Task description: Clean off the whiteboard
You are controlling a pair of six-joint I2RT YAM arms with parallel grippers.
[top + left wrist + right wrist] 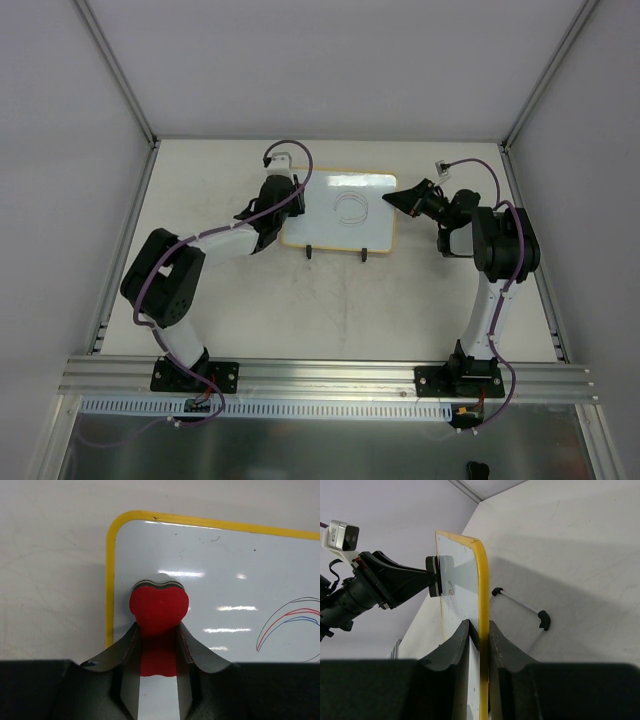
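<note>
The whiteboard [365, 188] [225, 555] [462, 565] stands propped at the table's far middle, white with a yellow frame. Curved pen scribbles [352, 208] [292, 622] mark its centre. My left gripper [298, 200] [158, 630] is shut on a red bone-shaped eraser [159, 605] [434, 575]. The eraser is pressed flat against the board near its left edge, apart from the scribbles. My right gripper [390, 201] [479, 625] is shut on the board's right edge, one finger on each side of the yellow frame.
The board's wire stand ends in two black feet [310, 252] [543, 620] on the table in front of it. Grey enclosure walls close in the back and both sides. An aluminium rail [320, 375] carries both arm bases at the near edge.
</note>
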